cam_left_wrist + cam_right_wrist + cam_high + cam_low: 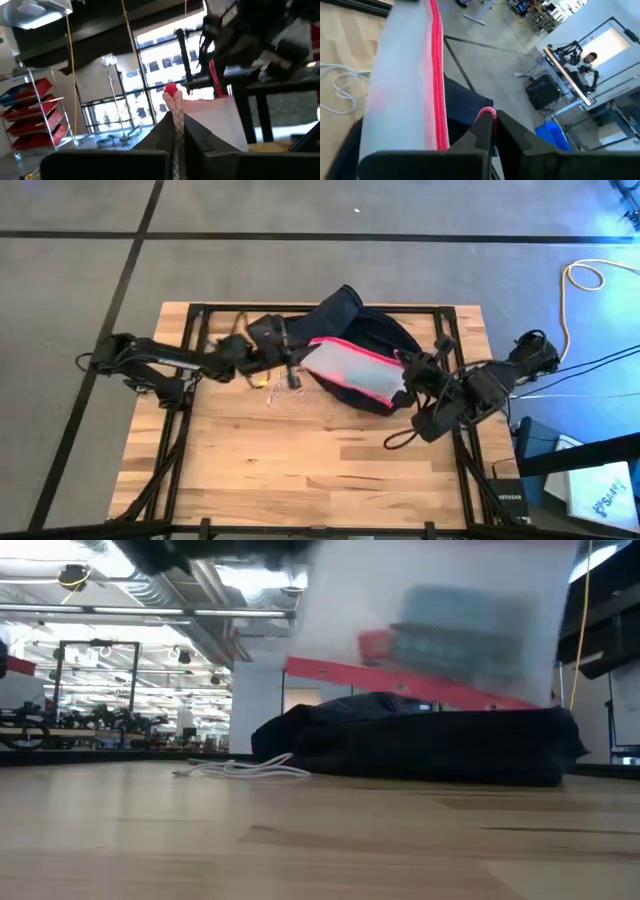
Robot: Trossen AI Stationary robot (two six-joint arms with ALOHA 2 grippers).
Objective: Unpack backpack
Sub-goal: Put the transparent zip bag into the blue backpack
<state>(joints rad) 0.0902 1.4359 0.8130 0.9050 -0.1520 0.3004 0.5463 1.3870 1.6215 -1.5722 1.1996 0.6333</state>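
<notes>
The left hand (292, 366) is closed on one end of a clear pouch with a red edge (352, 370). In the left wrist view its two dark fingers (167, 131) pinch the mesh tight. The right hand (408, 380) is closed on the other end of the same pouch, and its fingers (482, 131) squeeze the red edge. The pouch hangs flat between the two hands, lifted off the tabletop (300, 470). The low view shows blue and red shapes blurred inside it.

Right under the pouch lies the backpack (365, 330), dark navy and soft. It lies flat on the tabletop, between the two hands and a bit past them toward the far edge. Its long side runs from one hand across to the other. One dark end pokes up toward the far edge.

Just below the left hand, a thin white cord (285, 398) lies in loops on the wood.
</notes>
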